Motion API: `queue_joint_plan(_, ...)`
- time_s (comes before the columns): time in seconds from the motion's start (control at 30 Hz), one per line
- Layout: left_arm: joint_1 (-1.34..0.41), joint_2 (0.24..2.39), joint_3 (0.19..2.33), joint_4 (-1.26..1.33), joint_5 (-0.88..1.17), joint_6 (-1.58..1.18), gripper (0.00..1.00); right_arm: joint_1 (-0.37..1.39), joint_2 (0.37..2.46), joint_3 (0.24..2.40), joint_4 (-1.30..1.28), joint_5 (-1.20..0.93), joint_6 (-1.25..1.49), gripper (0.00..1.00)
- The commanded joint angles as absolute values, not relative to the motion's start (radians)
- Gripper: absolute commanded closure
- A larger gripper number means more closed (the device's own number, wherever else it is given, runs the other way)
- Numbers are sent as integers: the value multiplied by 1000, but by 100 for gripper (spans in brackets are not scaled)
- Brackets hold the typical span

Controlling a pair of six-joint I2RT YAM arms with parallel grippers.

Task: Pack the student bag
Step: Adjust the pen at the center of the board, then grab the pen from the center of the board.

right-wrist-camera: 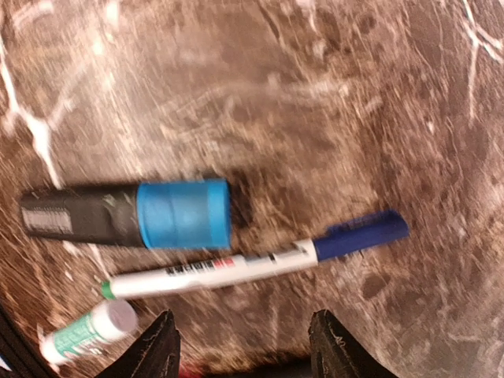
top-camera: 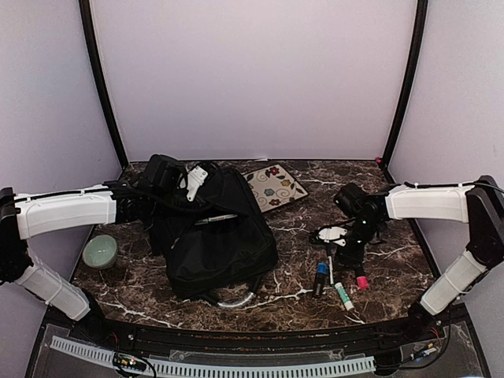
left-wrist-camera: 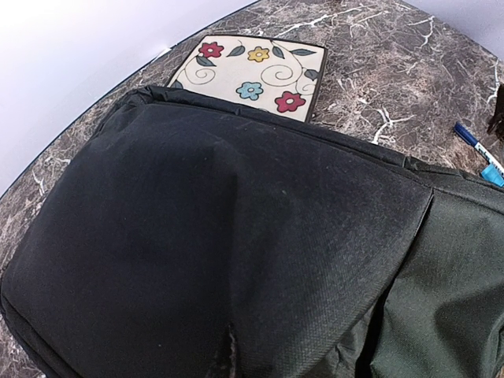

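A pale green bowl (top-camera: 100, 252) sits left of the student bag (top-camera: 216, 236), which lies slumped mid-table. The left gripper (top-camera: 179, 189) is over the bag's far-left corner with its claw pressed together; whether it pinches fabric I cannot tell. A floral pad (left-wrist-camera: 250, 71) pokes out beyond the bag's far edge. Right of the bag, the right gripper (right-wrist-camera: 244, 350) hangs spread and empty above a blue-capped black marker (right-wrist-camera: 130, 214), a white pen (right-wrist-camera: 252, 260) and a green-labelled stick (right-wrist-camera: 83, 331). These lie crowded together, so closing could catch two or roll one away. The bag's opening shows below the left gripper to receive them.
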State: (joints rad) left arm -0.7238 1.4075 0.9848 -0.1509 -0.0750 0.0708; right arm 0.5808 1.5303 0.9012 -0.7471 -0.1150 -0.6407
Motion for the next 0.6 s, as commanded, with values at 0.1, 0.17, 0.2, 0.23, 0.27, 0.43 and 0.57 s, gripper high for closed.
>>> queue_joint_plan(0.1,-728,1392,1034,-60,-45,63,100,589,1654,941,-743,-260,-509,44)
queue_joint_plan(0.17,-728,1389,1034,-60,-45,64,100,588,1677,938,-725,-222,-496,45)
queue_joint_plan(0.2,-727,1387,1033,-60,-46,64,100,590,1683,938,-715,-206,-491,46)
queue_joint_plan(0.23,-728,1385,1034,-60,-47,64,100,589,1688,937,-705,-193,-487,46)
queue_joint_plan(0.27,-727,1385,1034,-59,-48,64,100,589,1691,936,-697,-182,-485,47)
queue_joint_plan(0.43,-728,1382,1034,-60,-45,66,100,616,1723,948,-637,-107,-467,50)
queue_joint_plan(0.57,-727,1381,1035,-61,-48,67,100,658,1772,973,-593,5,-455,56)
